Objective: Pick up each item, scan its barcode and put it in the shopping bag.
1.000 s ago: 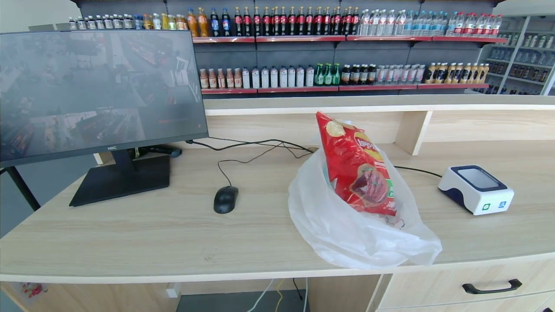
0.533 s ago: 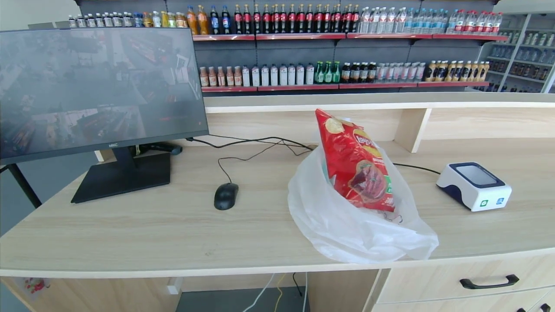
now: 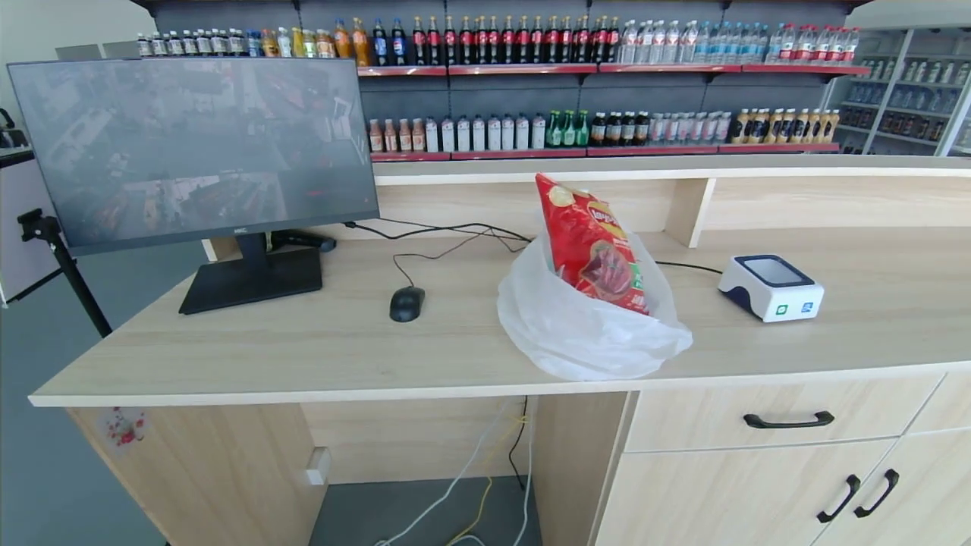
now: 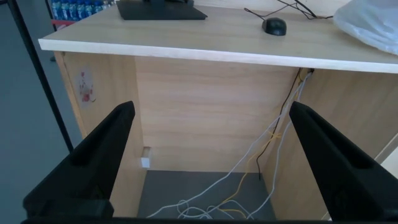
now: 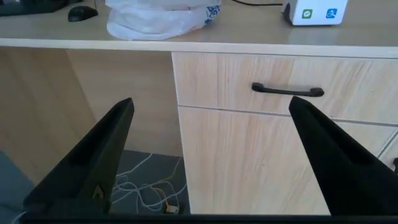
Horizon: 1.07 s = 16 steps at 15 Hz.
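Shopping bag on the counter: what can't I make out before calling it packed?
- Head view: red crisp packet, lower end hidden by the wall of the white plastic shopping bag.
- Head view: anything else inside the bag, screened by cloudy plastic and the packet.
- Head view: the packet's barcode, too small to find.
- Right wrist view: white scanner box, cut off by the picture's edge.

Left gripper (image 4: 211, 107) and right gripper (image 5: 211, 102) have matte black, tapering fingers (image 4: 93, 162).
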Available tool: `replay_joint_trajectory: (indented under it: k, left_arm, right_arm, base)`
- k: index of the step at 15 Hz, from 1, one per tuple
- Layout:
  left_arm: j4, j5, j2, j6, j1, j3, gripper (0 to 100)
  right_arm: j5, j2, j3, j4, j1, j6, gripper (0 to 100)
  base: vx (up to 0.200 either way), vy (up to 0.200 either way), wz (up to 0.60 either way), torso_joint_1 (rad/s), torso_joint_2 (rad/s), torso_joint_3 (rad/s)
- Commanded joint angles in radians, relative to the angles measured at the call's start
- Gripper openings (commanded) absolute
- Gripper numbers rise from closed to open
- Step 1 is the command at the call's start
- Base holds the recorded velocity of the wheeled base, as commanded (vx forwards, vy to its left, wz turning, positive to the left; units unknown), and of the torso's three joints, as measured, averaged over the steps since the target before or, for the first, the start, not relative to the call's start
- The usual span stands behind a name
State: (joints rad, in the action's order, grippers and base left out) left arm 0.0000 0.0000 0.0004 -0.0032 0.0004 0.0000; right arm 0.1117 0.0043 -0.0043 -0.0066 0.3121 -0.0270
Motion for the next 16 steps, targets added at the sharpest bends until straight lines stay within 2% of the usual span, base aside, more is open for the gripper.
replay_joint_trajectory:
  k: [1, 2, 3, 4, 5, 7, 12, 16]
  left_arm:
    - [0.000, 0.000, 0.000, 0.000, 0.000, 0.000, 100]
    - [0.000, 0.000, 0.000, 0.000, 0.000, 0.000, 100]
    - [0.000, 0.000, 0.000, 0.000, 0.000, 0.000, 100]
    - [0.000, 0.000, 0.000, 0.000, 0.001, 0.000, 100]
    - [0.000, 0.000, 0.000, 0.002, 0.000, 0.000, 100]
    - [0.000, 0.000, 0.000, 0.002, 0.001, -0.002, 100]
    - [0.000, 0.000, 0.000, 0.000, 0.000, 0.000, 100]
    - [0.000, 0.000, 0.000, 0.000, 0.001, 0.000, 100]
  right_arm:
    - [0.002, 0.059, -0.002, 0.000, -0.034, -0.001, 100]
    - [0.002, 0.083, -0.002, 0.000, -0.056, -0.001, 100]
    - [0.002, 0.106, -0.002, 0.000, -0.142, -0.001, 100]
    - [-0.004, 0.122, 0.001, -0.001, -0.269, 0.004, 100]
    - [-0.014, 0.117, 0.001, -0.001, -0.331, 0.004, 100]
    - [-0.053, 0.045, 0.004, 0.002, -0.291, 0.024, 100]
    - [-0.110, -0.004, 0.003, 0.008, -0.311, 0.030, 100]
    - [-0.113, -0.004, 0.003, 0.007, -0.311, 0.053, 100]
  base:
    - [-0.200, 0.000, 0.00, 0.007, 0.00, 0.007]
    - [0.000, 0.000, 0.00, 0.000, 0.00, 0.000]
    - [0.000, 0.000, 0.00, 0.000, 0.00, 0.000]
    - [0.000, 0.000, 0.00, 0.000, 0.00, 0.000]
    - [0.000, -0.200, 0.00, 0.012, 0.00, 0.002]
    - [0.000, -0.200, 0.00, 0.010, 0.00, 0.002]
    - [0.000, -0.200, 0.00, 0.009, 0.00, 0.003]
    - [0.000, -0.200, 0.00, 0.007, 0.00, 0.005]
